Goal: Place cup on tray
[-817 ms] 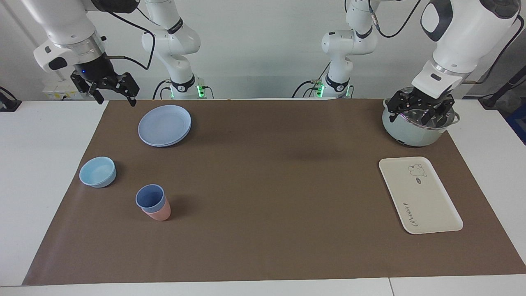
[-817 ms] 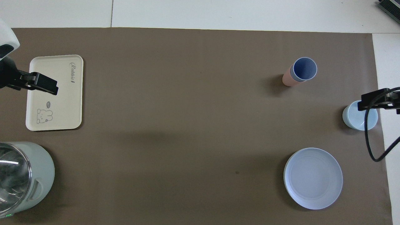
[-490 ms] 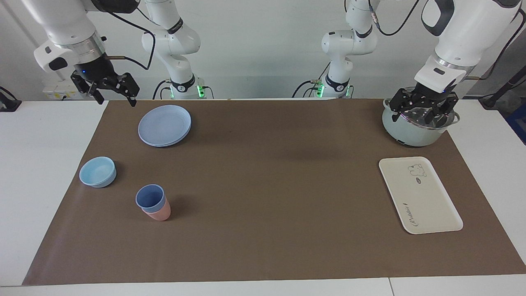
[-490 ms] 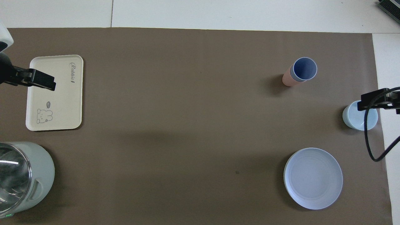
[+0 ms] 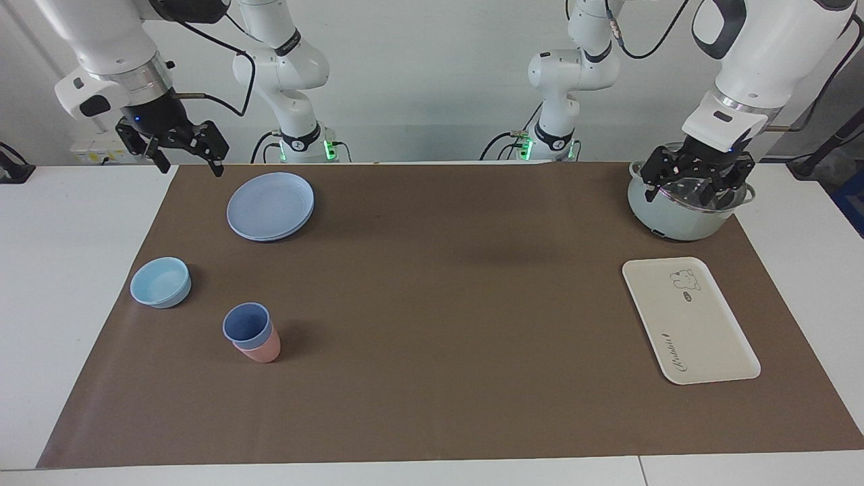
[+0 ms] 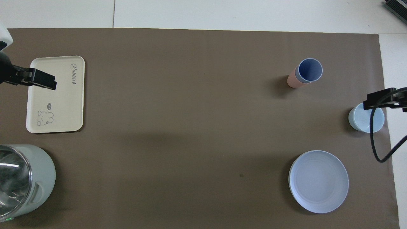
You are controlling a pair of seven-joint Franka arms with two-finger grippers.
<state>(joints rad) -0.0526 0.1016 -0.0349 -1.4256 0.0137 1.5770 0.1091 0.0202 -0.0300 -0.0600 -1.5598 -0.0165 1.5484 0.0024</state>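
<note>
- Right gripper (image 5: 183, 150): raised high over the brown mat at the right arm's end; fingers spread wide apart, nothing between them.
- Round blue plate (image 5: 271, 205): flat on the mat, well below those spread fingers, not touched.
- Light-blue bowl (image 5: 160, 281): on the mat, well below the right gripper's fingertips, farther from the robots than the plate.
- Cup (image 5: 248, 325): periwinkle blue, upright, nested inside a pink cup (image 5: 264, 349) of the same shape; well apart from the right gripper's fingers, farther from the robots than the bowl and the plate, at the right arm's end of the mat; well apart from the tray.
- Tray (image 5: 688, 319): cream-white, flat on the mat at the left arm's end, bare, with a small animal drawing and cursive script; well below the left gripper's fingertips, farther from the robots than the pot.
- Left gripper (image 5: 697, 177): hanging high over the tray's end of the mat, fingertips well above the height of the pale green pot (image 5: 675, 219); fingers spread wide, holding nothing.
</note>
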